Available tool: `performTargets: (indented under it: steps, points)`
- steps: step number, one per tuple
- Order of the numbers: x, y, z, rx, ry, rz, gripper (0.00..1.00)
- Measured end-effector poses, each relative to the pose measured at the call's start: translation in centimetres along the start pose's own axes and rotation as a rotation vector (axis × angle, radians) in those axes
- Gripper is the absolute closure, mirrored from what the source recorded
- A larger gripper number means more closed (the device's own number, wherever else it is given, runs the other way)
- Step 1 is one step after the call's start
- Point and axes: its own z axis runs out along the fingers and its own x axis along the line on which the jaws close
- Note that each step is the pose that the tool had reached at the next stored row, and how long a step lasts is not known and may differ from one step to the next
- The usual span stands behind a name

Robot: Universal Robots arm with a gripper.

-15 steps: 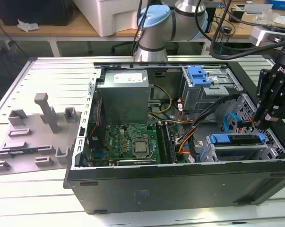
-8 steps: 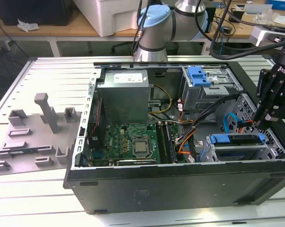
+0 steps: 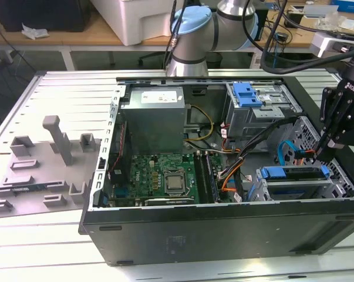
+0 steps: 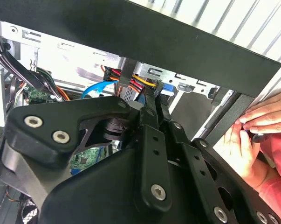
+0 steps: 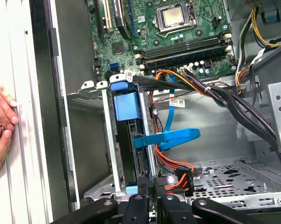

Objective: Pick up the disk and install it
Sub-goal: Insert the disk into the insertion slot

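Gripper (image 5: 152, 181) jaws nearly closed, most likely on something thin between them. Disk (image 5: 131, 140) stands on edge in the drive cage (image 5: 107, 154), straight ahead of the tips, its near end right at them; can't tell if they touch. Orange-red cables (image 5: 175, 172) just beside the tips. Person's hand (image 5: 0, 116) by the case (image 5: 51, 93) wall, well off to one side.

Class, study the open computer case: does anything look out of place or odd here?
Yes: a person's hand rests by the case, which seems an odd place for a hand. Nothing looks spilled or broken.
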Motion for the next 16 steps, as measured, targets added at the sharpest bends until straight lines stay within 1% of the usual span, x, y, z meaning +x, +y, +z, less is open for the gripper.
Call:
performTargets:
  steps: [11,16]
  points:
    - [0.00,0.01,0.01,-0.0001,-0.0001,0.000,0.84]
    - [0.02,0.14,0.03,0.0000,0.0001,-0.001,0.84]
